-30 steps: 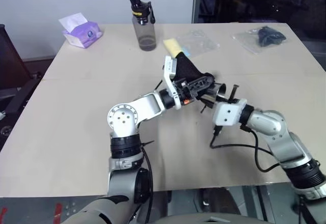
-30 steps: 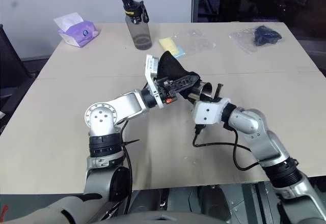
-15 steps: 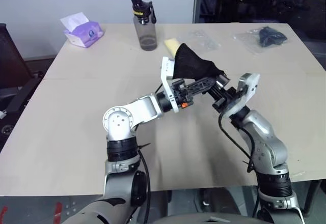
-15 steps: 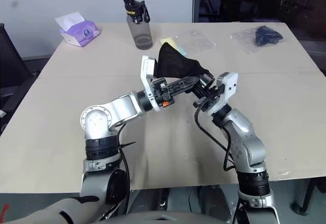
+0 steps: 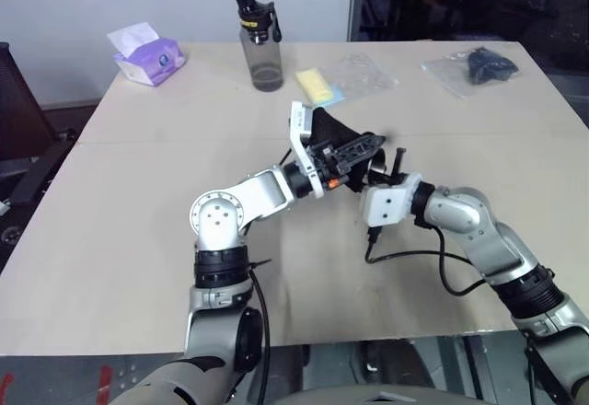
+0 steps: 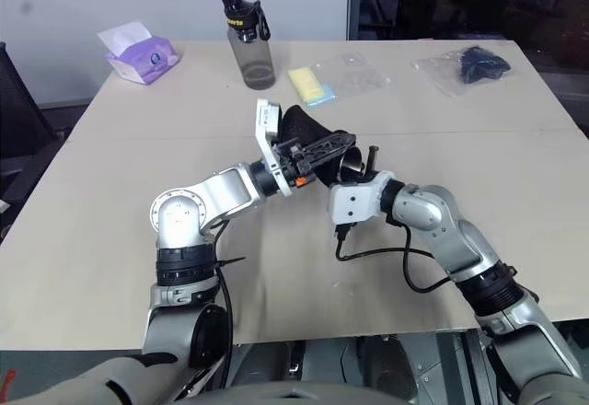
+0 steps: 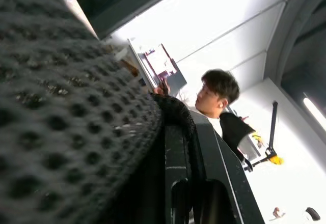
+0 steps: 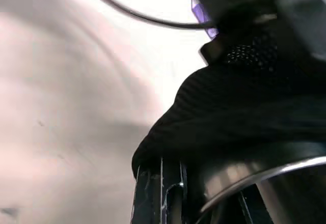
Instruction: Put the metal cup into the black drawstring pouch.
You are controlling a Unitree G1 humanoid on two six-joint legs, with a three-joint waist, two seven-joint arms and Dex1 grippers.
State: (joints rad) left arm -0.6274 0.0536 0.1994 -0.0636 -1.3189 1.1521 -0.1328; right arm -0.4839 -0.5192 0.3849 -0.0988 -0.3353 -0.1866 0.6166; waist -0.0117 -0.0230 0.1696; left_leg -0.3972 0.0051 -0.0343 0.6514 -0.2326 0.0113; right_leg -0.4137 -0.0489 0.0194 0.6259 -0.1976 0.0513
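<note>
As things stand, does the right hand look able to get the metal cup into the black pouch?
Probably yes: the right hand holds the metal cup right at the black pouch, which the left hand holds up; whether its mouth is open is unclear.

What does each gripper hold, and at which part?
Left gripper: the pouch, by its edge. Right gripper: the cup, at its rim.
</note>
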